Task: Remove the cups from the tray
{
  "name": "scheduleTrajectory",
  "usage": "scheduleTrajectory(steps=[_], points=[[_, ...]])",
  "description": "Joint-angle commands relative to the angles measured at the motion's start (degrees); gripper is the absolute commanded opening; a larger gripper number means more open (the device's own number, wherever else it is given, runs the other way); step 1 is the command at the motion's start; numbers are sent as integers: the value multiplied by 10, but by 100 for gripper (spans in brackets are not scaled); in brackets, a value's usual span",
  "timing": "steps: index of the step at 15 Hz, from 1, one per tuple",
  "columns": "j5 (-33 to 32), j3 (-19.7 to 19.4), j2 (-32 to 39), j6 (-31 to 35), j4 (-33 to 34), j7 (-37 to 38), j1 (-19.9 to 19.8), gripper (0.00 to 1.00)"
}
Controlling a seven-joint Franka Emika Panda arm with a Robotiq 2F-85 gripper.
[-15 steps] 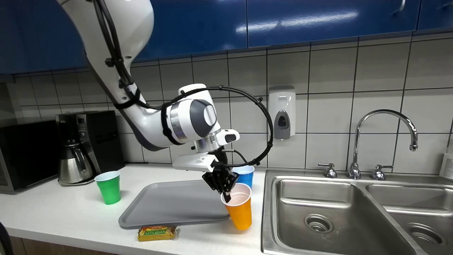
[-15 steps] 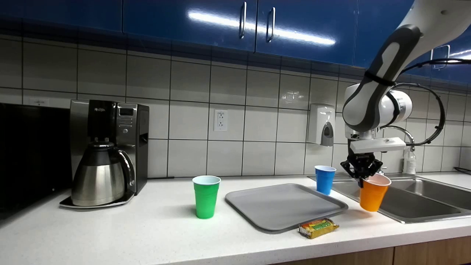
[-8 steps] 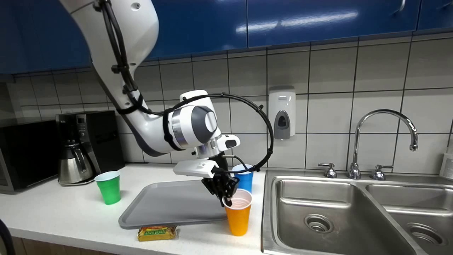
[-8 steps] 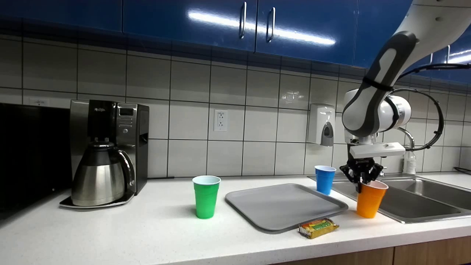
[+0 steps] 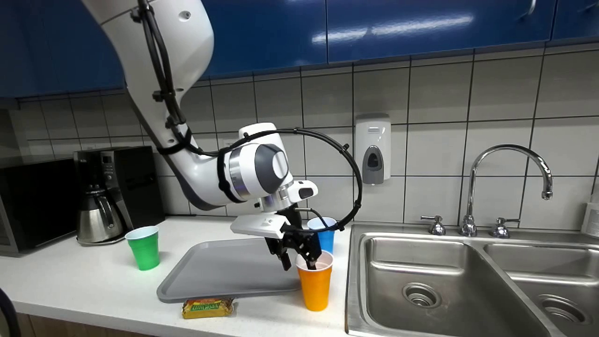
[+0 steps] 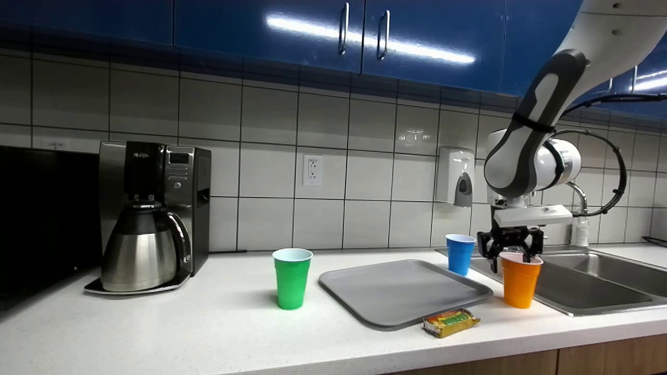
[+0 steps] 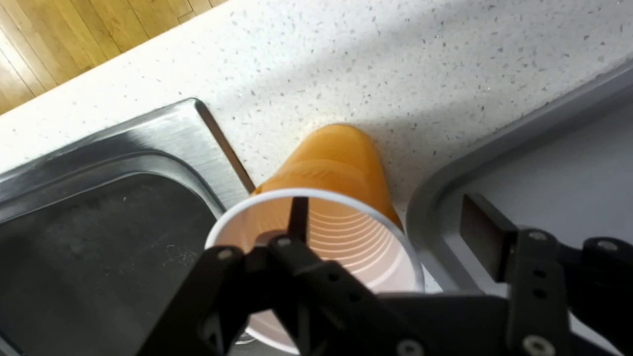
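The orange cup [image 5: 314,288] stands upright on the counter between the tray and the sink. My gripper [image 6: 510,263] is open astride its near-tray wall: one finger [image 7: 299,217] reaches down inside the cup, and the other pad [image 7: 487,232] hangs outside over the tray's corner, with a wide gap to the wall. The flat grey tray [image 6: 401,291] bears nothing. Left of it in both exterior views is the green cup [image 6: 292,281], upright on the counter. The blue cup [image 6: 459,255] stands behind the tray near the sink; in an exterior view my gripper partly hides it [image 5: 326,241].
A yellow wrapped snack [image 6: 451,323] lies against the tray's front edge. The steel sink [image 5: 416,255], with its tap [image 5: 470,187], borders the counter close by the orange cup. A coffee maker with a steel pot [image 6: 140,255] stands at the far left.
My gripper has come down with the orange cup, which was tilted and now stands upright on the counter. The jaws have gone from shut on its rim to open.
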Motion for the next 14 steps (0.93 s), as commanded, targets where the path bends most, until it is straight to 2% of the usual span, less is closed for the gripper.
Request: scheduleTrajectory(steps=[1,14], points=[[-15,-4,5,7,10,23,3,100],[-40,3,-29,-1,16,64,18,100]])
